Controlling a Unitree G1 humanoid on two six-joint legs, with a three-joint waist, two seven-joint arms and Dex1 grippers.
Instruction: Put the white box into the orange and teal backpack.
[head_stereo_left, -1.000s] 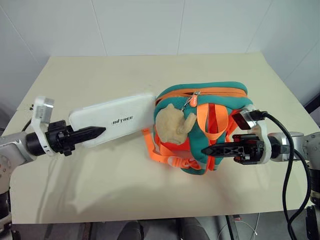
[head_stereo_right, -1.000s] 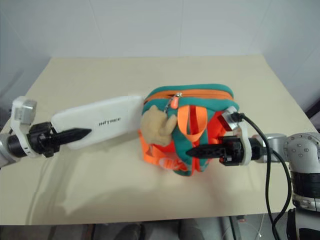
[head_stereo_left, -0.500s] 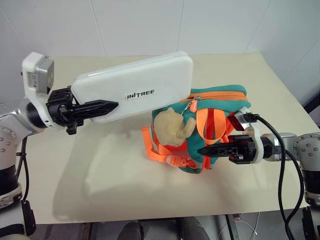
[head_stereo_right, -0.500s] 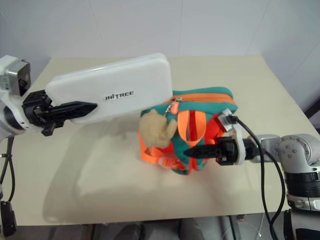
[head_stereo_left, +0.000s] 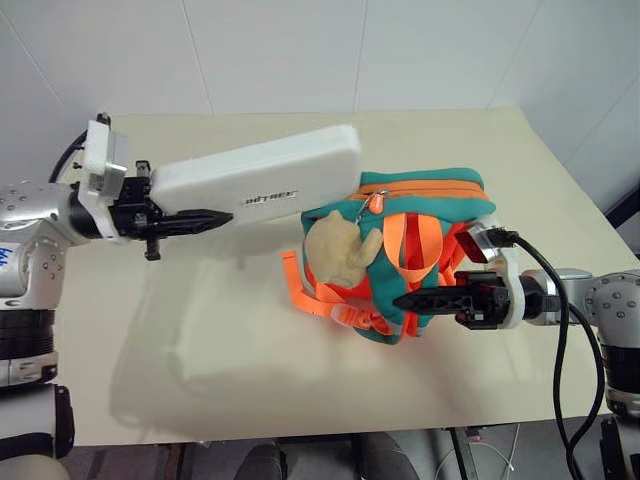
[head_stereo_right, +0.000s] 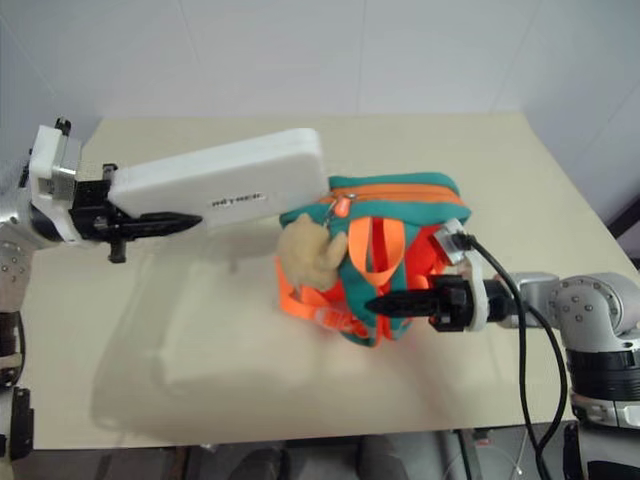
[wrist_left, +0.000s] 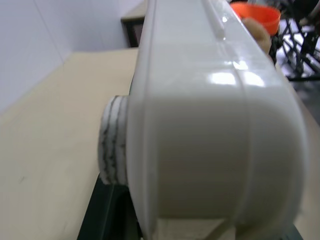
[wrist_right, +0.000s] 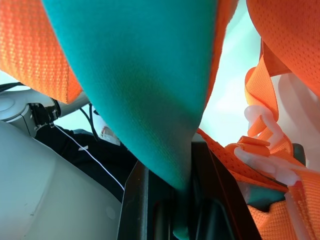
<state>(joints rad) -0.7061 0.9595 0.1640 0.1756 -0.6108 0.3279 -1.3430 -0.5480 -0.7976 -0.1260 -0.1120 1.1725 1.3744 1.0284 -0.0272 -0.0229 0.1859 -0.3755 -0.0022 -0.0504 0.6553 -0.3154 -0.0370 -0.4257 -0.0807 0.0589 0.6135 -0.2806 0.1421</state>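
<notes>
White box (head_stereo_left: 262, 178): pinched at one short end by the left gripper's (head_stereo_left: 190, 218) jaws, carried clear of the table (head_stereo_left: 200, 350). Long axis runs straight out from the jaws, about level, free end reaching toward and just above the zipper top of the orange and teal backpack (head_stereo_left: 420, 250); turned partly on edge, lettered face toward the camera. Held so, probably, to set it down on top of the bag.

Orange and teal backpack: on the table, beige plush toy (head_stereo_left: 340, 250) on its front. Right gripper (head_stereo_left: 415, 299): jaws pressed together on the bag's teal fabric at the near side, seemingly to steady the bag.
</notes>
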